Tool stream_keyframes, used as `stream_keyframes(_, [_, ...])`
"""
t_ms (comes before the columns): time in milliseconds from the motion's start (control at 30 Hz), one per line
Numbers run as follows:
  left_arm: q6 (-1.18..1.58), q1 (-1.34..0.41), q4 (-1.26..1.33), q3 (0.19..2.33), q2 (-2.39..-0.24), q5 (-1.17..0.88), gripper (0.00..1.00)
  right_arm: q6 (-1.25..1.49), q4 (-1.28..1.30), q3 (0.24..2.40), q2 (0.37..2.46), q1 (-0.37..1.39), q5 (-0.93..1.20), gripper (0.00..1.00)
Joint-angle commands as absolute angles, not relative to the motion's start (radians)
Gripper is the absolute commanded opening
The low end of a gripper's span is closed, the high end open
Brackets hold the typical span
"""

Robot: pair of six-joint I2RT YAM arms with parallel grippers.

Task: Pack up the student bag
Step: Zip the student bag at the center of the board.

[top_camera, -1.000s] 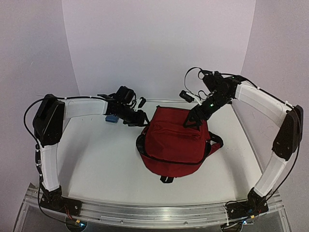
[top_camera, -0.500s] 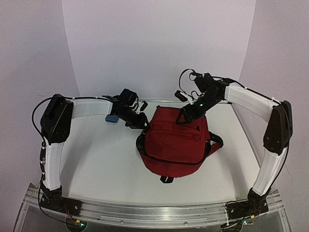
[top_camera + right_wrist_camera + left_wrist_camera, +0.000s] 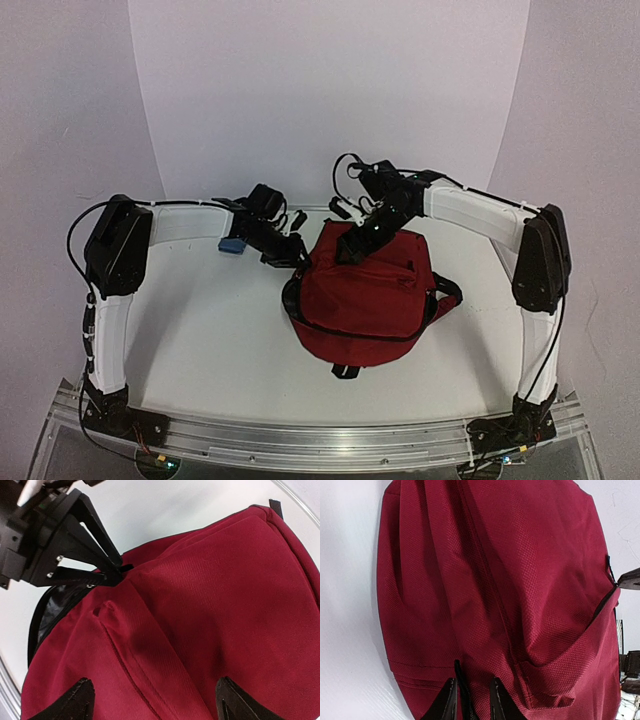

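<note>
While the left gripper (image 3: 470, 684) has its open fingers around a black tab (image 3: 461, 682) at the edge of the student bag (image 3: 365, 290), the right gripper (image 3: 155, 681) hangs spread wide just above its top.

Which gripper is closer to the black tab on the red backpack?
Left. The left gripper has its open fingers around the black tab itself; the right gripper is open over the red fabric of the backpack, apart from the tab.
</note>
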State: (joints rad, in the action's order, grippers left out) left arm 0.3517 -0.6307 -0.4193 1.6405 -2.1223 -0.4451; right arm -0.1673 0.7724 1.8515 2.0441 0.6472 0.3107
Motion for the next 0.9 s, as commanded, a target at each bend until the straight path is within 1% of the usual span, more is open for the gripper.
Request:
stream_keyframes(0, [0.37, -0.619, -0.395, 1.645, -2.122, -0.459, 0.22, -0.179, 0.749, 1.917, 2.078, 0.691, 0.184, 0.86])
stream_keyframes(100, [0.373, -0.618, -0.388, 1.631, -2.119, -0.463, 0.2, -0.185, 0.747, 1.933, 2.098, 0.711, 0.152, 0.87])
stream_keyframes(400, [0.379, -0.614, -0.379, 1.592, -2.096, -0.467, 0.15, -0.206, 0.739, 1.976, 2.17, 0.732, 0.058, 0.86])
stream_keyframes(600, [0.378, -0.614, -0.371, 1.59, -2.094, -0.486, 0.01, -0.206, 0.736, 1.988, 2.198, 0.732, 0.008, 0.84])
stream_keyframes(700, [0.381, -0.613, -0.345, 1.561, -2.059, -0.488, 0.0, -0.208, 0.732, 1.993, 2.21, 0.732, -0.02, 0.82])
stream_keyframes(867, [0.384, -0.614, -0.288, 1.443, -1.899, -0.443, 0.0, -0.213, 0.709, 2.009, 2.242, 0.73, -0.091, 0.79])
